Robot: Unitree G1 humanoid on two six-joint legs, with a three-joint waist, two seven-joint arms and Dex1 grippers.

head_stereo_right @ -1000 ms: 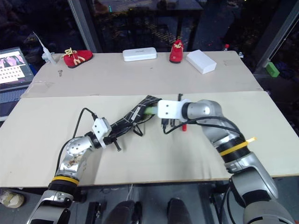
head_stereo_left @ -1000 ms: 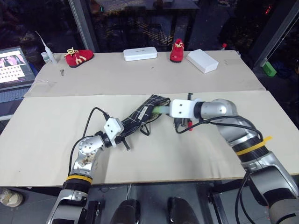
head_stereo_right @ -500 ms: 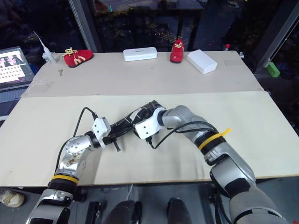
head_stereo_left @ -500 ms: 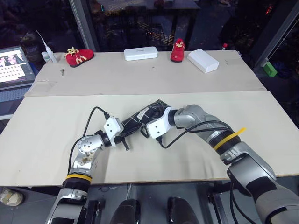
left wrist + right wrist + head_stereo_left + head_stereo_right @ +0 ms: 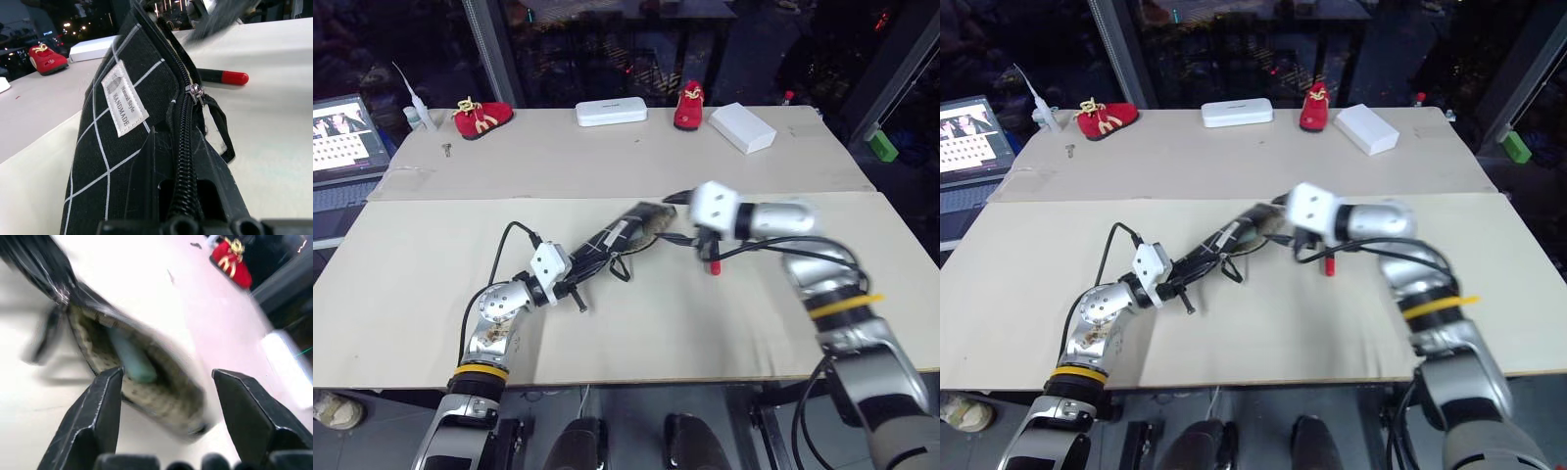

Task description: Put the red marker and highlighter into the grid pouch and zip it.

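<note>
**A:** Head camera first. The grid pouch is held slanted in the middle of the frame above the table. The left gripper has its fingers pressed together on the pouch's lower-left end.

**B:** And the right gripper?

**A:** Just right of centre, blurred, right beside the pouch's open upper-right end. The red marker lies on the table just below that arm, apart from the pouch. Along the top of the frame: two red shoes, a white case and a white box. A laptop sits at the upper left.

**B:** Left wrist view?

**A:** Pouch fills the left and centre, white label facing the lens, and the zipper pull sits partway along. The marker lies upper right, beyond it.

**B:** Right wrist view?

**A:** The black fingers are spread wide, nothing between them. Past them the pouch mouth gapes open with the pale-green highlighter lying inside. A red shoe shows at the top right.
</note>
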